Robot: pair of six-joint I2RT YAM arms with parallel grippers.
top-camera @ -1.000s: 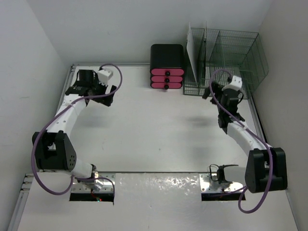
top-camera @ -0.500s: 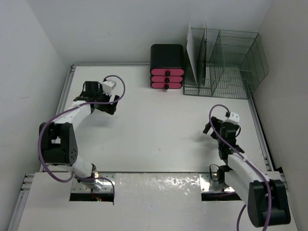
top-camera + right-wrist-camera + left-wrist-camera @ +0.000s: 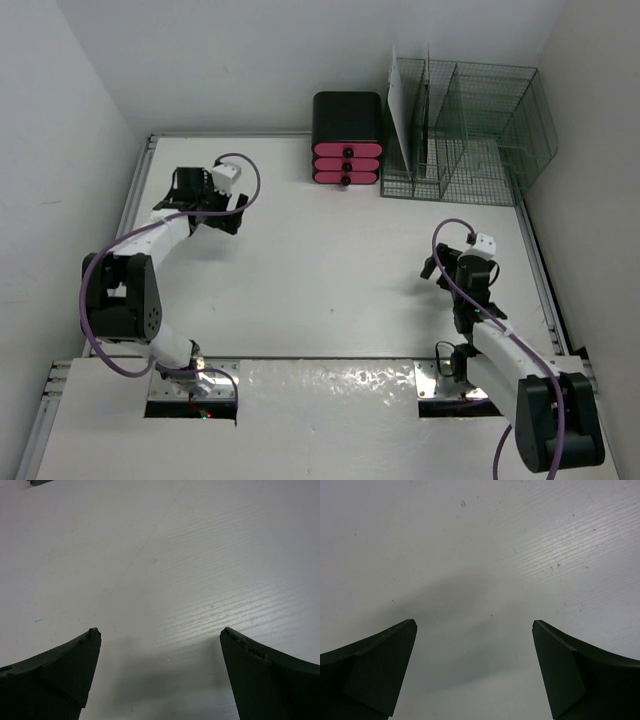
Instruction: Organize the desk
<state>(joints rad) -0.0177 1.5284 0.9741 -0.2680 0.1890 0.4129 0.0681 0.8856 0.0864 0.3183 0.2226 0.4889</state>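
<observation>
Moved: over the last half second the left gripper (image 3: 475, 625) has crept slightly toward the top of the overhead view. The right gripper (image 3: 160, 630) has barely shifted, and it is now well back from the wire rack (image 3: 470, 130) it was near a second ago.
Left gripper: fingers spread wide, nothing between them, bare white surface beneath; upper left of the overhead view.
Right gripper: fingers spread wide and empty over bare surface; lower right.
Desk (image 3: 320, 260): one, white and flat, filling the middle of the overhead view; long axis runs left to right.
Drawer unit (image 3: 347, 138): one, black with three pink drawers, top centre, fronts facing the frame's bottom.
Wire rack: one, green, upper right, just beside the drawer unit.
White panel (image 3: 402, 100): one, upright in the rack's left part.
</observation>
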